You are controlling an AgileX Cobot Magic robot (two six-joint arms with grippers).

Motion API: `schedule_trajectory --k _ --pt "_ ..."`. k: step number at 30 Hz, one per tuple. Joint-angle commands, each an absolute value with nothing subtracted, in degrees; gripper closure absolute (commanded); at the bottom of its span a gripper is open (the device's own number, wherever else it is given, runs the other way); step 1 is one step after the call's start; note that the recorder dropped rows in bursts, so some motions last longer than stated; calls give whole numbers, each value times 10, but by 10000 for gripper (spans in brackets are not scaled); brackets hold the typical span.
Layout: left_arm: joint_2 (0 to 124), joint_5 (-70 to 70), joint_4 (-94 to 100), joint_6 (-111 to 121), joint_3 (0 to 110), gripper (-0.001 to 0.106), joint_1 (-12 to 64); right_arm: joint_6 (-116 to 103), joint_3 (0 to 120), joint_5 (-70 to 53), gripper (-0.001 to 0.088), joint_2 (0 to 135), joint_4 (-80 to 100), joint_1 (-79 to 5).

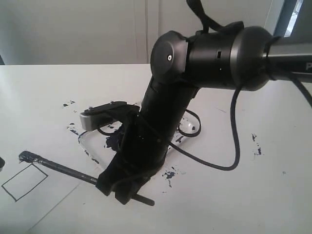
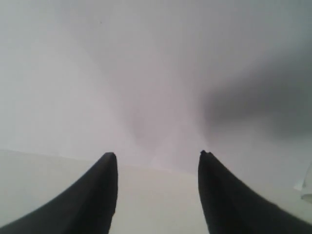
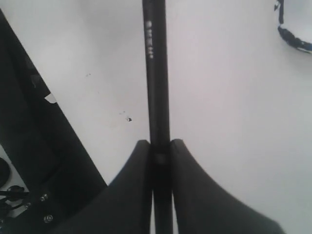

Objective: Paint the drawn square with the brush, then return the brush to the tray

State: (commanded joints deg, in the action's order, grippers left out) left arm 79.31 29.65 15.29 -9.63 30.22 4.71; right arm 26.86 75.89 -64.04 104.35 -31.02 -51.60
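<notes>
Brush (image 3: pixel 158 73) in right pincer (image 3: pixel 159 145)

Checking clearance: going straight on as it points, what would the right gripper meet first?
Likely the white table right under the right gripper, which holds the brush; depth is unclear.

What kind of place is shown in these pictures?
Probably a robot test bench or lab: a white table with dark paint splatters, a black robot arm holding a brush, and a drawn square.

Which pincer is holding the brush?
The right pincer, clamped on the black brush. The left pincer stands open with nothing in it.
</notes>
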Motion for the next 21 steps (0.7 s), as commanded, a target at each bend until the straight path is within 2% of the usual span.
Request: schedule_trajectory --k 6,11,20,21 --pt "793 258 153 -115 300 506 23 283 741 -635 868 1044 -343 -516" --pt "794 249 133 -142 300 552 23 286 724 -609 868 1044 -359 -516" --pt "794 280 88 -165 300 550 23 288 722 -601 868 1044 -359 -516" --pt "794 284 88 -165 300 520 23 291 722 -601 868 1044 -359 -516"
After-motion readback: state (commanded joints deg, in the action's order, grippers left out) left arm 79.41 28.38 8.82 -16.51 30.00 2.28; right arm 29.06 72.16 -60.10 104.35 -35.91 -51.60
